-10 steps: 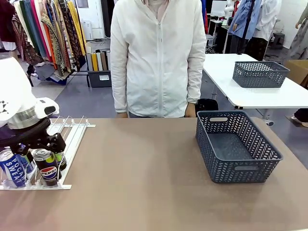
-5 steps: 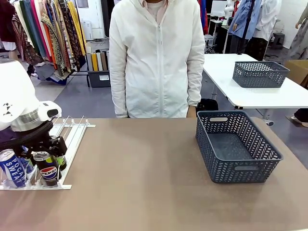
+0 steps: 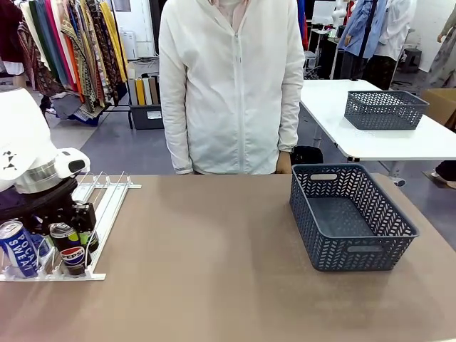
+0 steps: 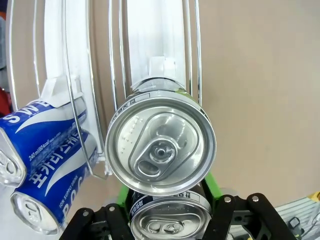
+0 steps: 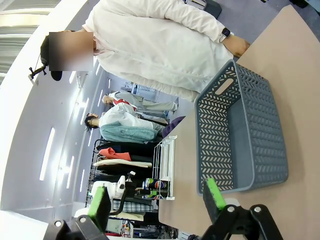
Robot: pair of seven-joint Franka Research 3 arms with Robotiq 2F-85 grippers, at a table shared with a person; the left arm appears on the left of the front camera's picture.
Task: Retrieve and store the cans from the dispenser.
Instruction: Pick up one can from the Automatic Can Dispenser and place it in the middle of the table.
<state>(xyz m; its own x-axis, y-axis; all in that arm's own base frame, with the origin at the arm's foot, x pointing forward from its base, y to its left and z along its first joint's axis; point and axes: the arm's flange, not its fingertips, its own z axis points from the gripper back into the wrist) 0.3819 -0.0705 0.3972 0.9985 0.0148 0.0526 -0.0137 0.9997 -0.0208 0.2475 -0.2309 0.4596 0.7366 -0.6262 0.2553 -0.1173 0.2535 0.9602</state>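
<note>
While the left tool point(image 4: 165, 192) clamps it, the Pepsi can point(image 3: 71, 255) shows dark sides, silver top; right tool point(image 5: 155, 192) released.

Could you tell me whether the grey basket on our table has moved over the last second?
No: the basket keeps its place against the table's far edge.
</note>
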